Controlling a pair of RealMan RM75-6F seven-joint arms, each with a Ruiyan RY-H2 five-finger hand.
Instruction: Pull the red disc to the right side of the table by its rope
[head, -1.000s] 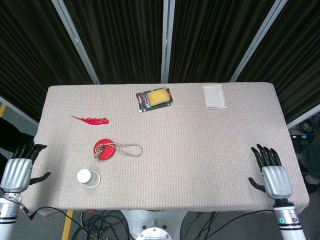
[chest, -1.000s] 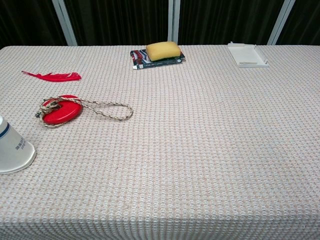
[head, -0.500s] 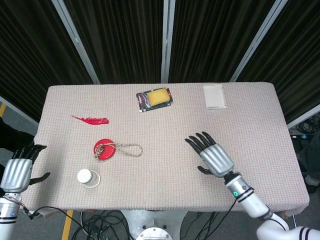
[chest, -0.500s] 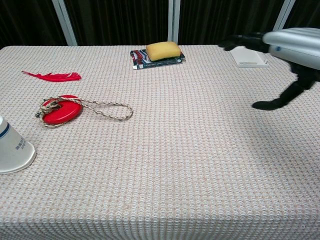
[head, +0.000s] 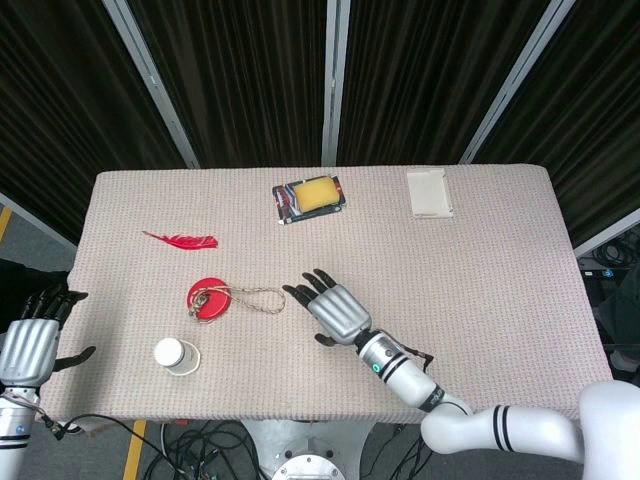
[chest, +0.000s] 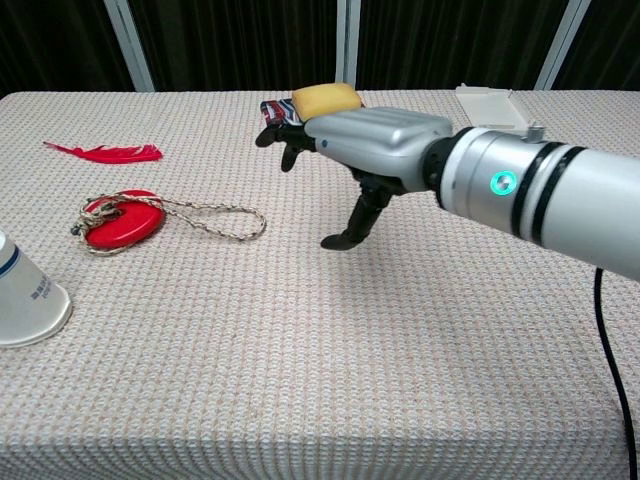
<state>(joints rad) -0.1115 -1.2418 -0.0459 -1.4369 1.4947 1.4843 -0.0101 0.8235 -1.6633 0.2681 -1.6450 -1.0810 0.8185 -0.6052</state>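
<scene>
The red disc (head: 208, 300) (chest: 124, 221) lies flat on the left part of the table. Its beige rope (head: 258, 297) (chest: 214, 218) is partly piled on the disc and runs right in a loop. My right hand (head: 333, 311) (chest: 365, 142) hovers over the table just right of the loop's end, fingers spread and stretched toward it, holding nothing. My left hand (head: 30, 340) hangs off the table's left edge, fingers apart and empty; the chest view does not show it.
A white paper cup (head: 175, 355) (chest: 22, 293) stands upside down near the front left. A red feather (head: 182, 240) (chest: 106, 153) lies behind the disc. A yellow sponge (head: 316, 191) (chest: 326, 100) on a book and a white tray (head: 429, 193) (chest: 492, 108) sit along the far edge.
My right arm has swept left across the table, from the front right edge to just beside the rope loop. The disc, rope and left hand have stayed put.
</scene>
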